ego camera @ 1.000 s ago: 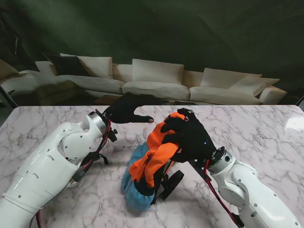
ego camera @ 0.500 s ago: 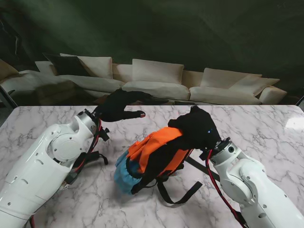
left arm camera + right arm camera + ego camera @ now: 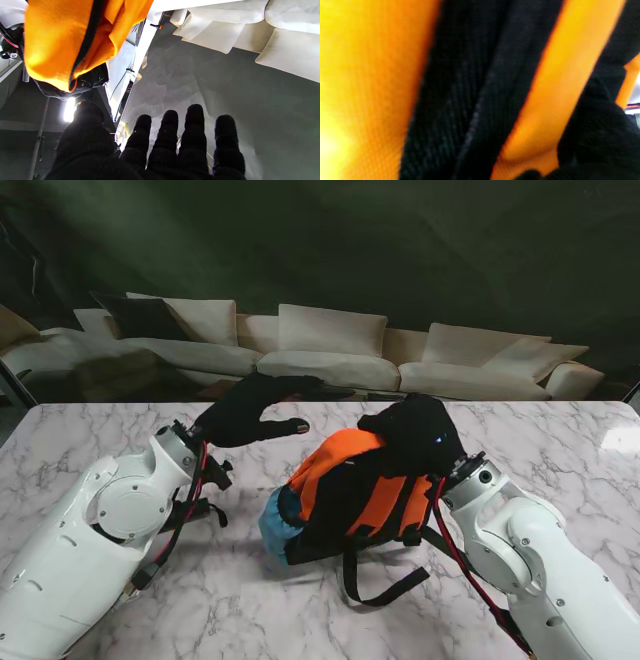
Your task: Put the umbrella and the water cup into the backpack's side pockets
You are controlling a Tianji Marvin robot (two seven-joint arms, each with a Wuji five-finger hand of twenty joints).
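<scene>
The right hand (image 3: 415,438) is gripping the top of the backpack (image 3: 345,495), its black-gloved fingers closed over the orange fabric at the upper end, and this is probably to prop the bag on the marble desk (image 3: 560,445) so that a side pocket is facing outward and can be reached. The backpack is lying tilted in the middle of the desk between the two arms, its blue end pointing toward the robot's left and its black straps (image 3: 385,585) trailing nearer to the robot. The left hand (image 3: 248,412) is hovering above the desk just beside the bag, holding nothing, with the fingers (image 3: 195,130) stretched out straight and slightly apart, seemingly waiting to fetch an item. Neither the umbrella nor the water cup is showing in any view, so their whereabouts cannot be told, and whether either already sits in a pocket is unclear. The right wrist view is filled with blurred orange and black cloth. No brand, label or writing is readable anywhere on the bag.
</scene>
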